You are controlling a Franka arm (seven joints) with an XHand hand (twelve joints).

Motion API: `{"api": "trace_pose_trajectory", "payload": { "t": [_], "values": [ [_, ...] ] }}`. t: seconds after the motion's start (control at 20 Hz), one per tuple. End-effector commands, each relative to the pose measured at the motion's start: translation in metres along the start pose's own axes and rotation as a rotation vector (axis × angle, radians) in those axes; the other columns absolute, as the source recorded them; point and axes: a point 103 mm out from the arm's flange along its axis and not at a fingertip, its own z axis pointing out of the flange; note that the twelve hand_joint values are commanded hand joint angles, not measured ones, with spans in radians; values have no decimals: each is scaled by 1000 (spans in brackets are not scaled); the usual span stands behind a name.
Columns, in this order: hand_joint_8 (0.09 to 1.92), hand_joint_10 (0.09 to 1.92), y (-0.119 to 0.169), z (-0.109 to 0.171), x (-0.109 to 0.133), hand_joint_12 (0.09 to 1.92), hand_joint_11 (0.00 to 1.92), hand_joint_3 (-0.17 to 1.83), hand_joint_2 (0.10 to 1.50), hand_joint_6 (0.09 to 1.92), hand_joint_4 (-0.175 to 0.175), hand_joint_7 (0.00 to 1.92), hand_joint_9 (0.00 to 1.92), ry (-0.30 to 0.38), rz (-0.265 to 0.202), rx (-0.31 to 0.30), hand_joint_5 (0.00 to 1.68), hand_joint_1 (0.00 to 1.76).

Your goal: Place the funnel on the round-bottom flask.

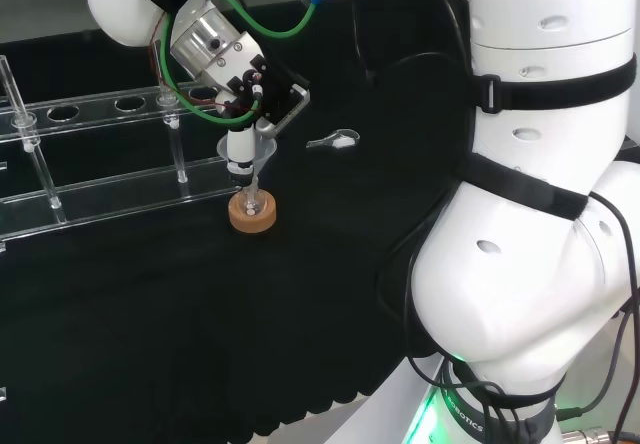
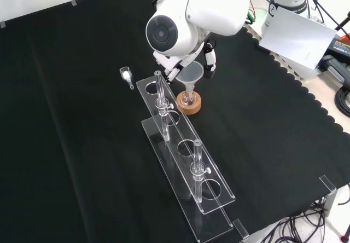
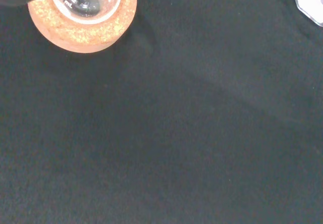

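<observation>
A clear funnel [image 2: 195,73] is held pinched in the hand [image 1: 240,154], its stem lowered into the round-bottom flask [image 2: 189,97] on a cork ring [image 2: 190,106].

A robotics laboratory set up for chemistry work: a bench draped in black cloth [image 2: 82,144] carries a clear acrylic test-tube rack [image 2: 188,169] with glass tubes, a small round-bottom flask [image 2: 189,97] on a cork ring [image 2: 190,105] and a clear funnel [image 2: 192,74], while cables [image 2: 342,98] and equipment crowd the bench's edge.
</observation>
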Motion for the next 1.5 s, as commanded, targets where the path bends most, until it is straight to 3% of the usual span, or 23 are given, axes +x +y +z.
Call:
{"api": "trace_pose_trajectory", "payload": {
  "t": [0.05,0.85,1.25,1.5],
  "values": [
    [789,568,-1,-1,1,1342,521,479,627,203,-73,543,896,-7,-3,-1,301,616],
    [767,580,-6,2,1,1353,493,372,637,87,-67,343,745,-2,-14,11,282,541],
    [738,600,-7,-1,1,1358,466,333,645,87,-65,213,609,6,-18,-10,252,524],
    [728,623,-13,-4,2,1367,453,298,640,87,-63,178,559,23,-25,-55,242,468]
  ]
}}
